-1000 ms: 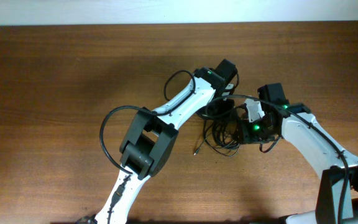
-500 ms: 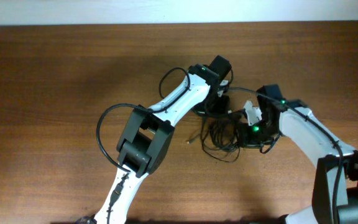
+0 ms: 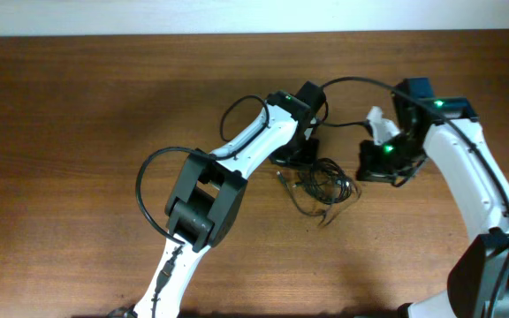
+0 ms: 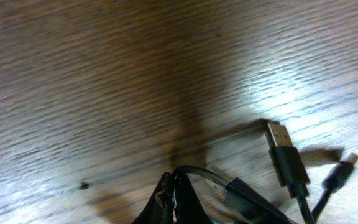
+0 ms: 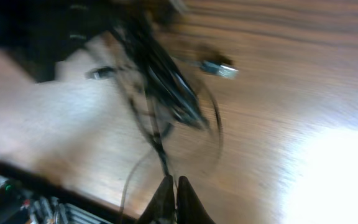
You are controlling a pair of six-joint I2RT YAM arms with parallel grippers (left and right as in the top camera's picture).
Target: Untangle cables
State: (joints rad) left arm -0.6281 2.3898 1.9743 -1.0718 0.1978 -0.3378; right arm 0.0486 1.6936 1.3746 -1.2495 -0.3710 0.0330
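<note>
Cables (image 3: 322, 184) lie as one loose black knot on the table (image 3: 78, 132), centre-right, between the two grippers. Left gripper (image 4: 174, 198) sits at the knot's upper-left edge, low over the wood, jaws together and clamped on a black strand. Right gripper (image 5: 171, 198) is at the knot's right side, jaws also closed, pinching a thin strand that runs up into the clump. That view is blurred, so the grip is judged, not certain. A USB plug (image 4: 283, 148) and a smaller connector (image 4: 342, 173) lie free on the wood near the left fingertips. Loops cross one another throughout; no cable lies apart from the rest. Judgement: early-to-middle stage. Ends are exposed and the knot is slack, but separating every cable is left to do.
</note>
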